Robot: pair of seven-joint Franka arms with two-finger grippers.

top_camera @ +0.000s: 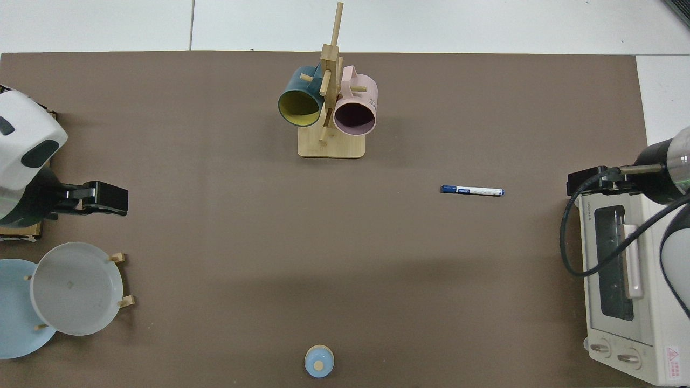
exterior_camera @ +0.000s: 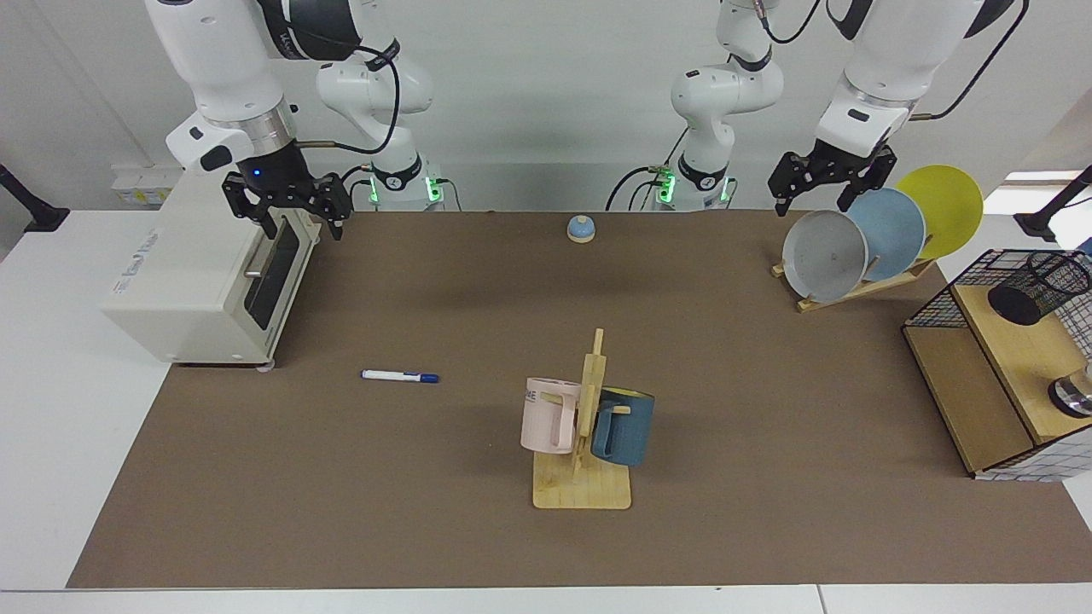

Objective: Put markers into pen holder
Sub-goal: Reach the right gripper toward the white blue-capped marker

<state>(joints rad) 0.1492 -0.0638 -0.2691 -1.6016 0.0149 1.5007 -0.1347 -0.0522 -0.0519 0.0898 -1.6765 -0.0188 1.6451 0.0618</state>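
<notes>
Lying flat on mat: white marker [exterior_camera: 399,375] w/ blue cap; both hands open, empty

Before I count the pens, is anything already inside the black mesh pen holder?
No marker shows through the pen holder, which stands upright on the wire basket's shelf; its dark mesh hides part of the inside. The one marker lies on the mat.

A matt brown mat [exterior_camera: 341,477] covers the surface. The marker [exterior_camera: 399,376] looks like smooth plastic, white in the barrel with a blue cap. The pen holder [exterior_camera: 1042,286] is black wire mesh and stands on pale, unpainted wood shelving inside a wire basket [exterior_camera: 947,298]. The mug rack [exterior_camera: 583,477] is light wood, its two mugs [exterior_camera: 546,418] smoothly glazed. The toaster oven [exterior_camera: 183,290] has a satin cream casing.
</notes>
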